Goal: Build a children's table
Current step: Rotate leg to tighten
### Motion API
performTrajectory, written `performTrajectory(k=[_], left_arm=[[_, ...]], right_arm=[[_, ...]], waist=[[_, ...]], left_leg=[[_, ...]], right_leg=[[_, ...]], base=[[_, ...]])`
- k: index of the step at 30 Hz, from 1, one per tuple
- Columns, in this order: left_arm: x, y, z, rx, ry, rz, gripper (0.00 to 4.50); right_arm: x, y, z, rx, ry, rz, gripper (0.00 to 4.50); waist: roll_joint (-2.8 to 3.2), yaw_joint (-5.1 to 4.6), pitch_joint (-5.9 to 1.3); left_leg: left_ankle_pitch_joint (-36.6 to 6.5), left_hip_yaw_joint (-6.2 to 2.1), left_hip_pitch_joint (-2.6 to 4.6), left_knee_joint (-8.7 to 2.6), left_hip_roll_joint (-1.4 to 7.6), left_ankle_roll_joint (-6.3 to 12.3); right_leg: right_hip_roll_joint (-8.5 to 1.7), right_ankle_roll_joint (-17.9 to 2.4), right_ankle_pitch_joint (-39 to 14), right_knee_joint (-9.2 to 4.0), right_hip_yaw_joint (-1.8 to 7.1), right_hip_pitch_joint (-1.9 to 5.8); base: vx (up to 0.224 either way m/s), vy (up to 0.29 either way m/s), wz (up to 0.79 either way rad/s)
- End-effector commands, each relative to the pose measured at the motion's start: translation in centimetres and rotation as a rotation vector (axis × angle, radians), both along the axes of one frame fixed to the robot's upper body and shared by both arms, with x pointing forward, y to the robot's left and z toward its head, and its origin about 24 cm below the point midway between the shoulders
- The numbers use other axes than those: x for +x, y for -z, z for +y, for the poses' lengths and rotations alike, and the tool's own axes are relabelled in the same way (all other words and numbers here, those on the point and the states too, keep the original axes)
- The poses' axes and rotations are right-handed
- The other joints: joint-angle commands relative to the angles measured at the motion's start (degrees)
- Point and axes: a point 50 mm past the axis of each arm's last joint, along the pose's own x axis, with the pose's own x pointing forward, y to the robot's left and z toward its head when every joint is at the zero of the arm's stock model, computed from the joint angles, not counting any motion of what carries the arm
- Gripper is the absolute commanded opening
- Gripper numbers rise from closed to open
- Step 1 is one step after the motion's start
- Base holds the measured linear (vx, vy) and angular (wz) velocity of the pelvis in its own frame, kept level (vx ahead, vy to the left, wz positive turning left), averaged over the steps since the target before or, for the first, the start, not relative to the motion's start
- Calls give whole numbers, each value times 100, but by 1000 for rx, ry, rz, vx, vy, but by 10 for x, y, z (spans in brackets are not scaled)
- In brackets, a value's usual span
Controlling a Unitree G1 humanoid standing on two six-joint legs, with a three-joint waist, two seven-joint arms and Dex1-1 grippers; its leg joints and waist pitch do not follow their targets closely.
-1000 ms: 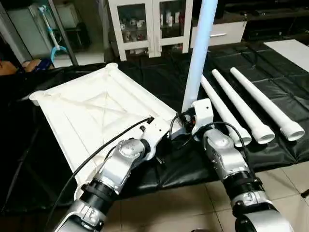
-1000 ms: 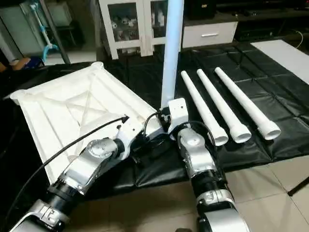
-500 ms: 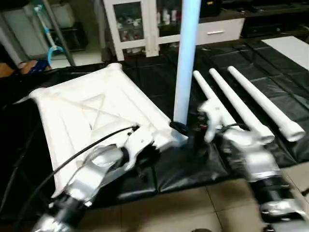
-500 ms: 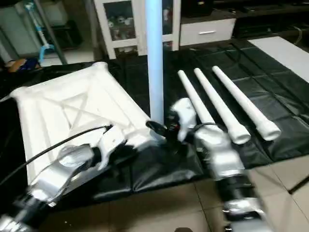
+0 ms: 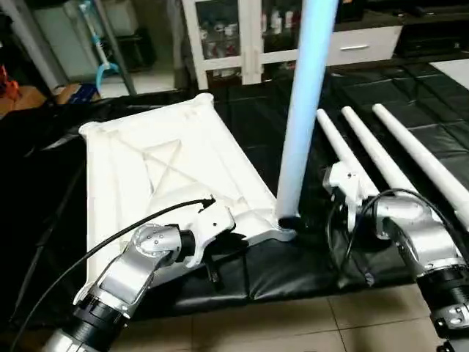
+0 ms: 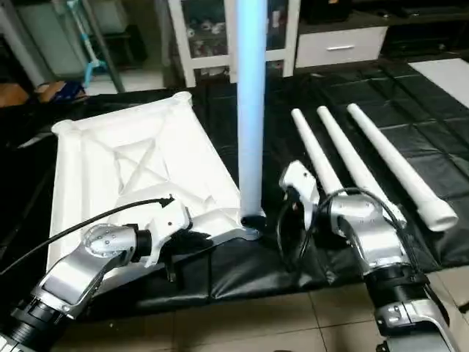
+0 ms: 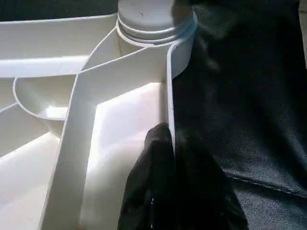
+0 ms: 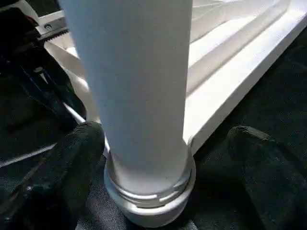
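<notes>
A black quilted mat (image 5: 293,264) covers the low surface that carries everything, its front edge hanging just above the beige tiled floor (image 5: 293,326). On the mat lies the white tabletop (image 5: 157,172), underside up, ribs showing. One white leg (image 5: 300,110) stands upright in the tabletop's near corner socket (image 6: 251,226). To the right of the tabletop, three loose legs (image 6: 359,165) lie side by side on the mat, apart from it, roughly parallel, their wider collared ends toward the mat's front edge. Beyond the loose legs, a flat white panel (image 6: 447,73) rests on the mat.
</notes>
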Motion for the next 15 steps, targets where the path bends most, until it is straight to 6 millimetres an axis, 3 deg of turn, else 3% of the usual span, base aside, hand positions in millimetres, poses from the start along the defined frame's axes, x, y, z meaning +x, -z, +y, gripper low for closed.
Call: performTrajectory(k=[1,7,15], left_arm=[[-8,15,2,60,23,74,0],[-11,16,1,58,31,82,0],[-12,17,2,65,42,93,0]], right_arm=[[2,-5,6,-3,-37,-23,444],[4,-6,12,29,-43,-48,444],[0,0,11,18,-91,8,381]], waist=[[-131,24,-341],[-126,84,-329],[-125,90,-332]], left_leg=[[-1778,-181,91,-487,382,377],[-1937,-179,114,-505,388,287],[-1934,-177,109,-506,387,274]], right_leg=[[-127,-1258,-1320,-334,115,156],[-127,-1197,-1585,-352,125,136],[-124,-1196,-1542,-347,129,143]], base=[[0,0,0],[0,0,0],[0,0,0]])
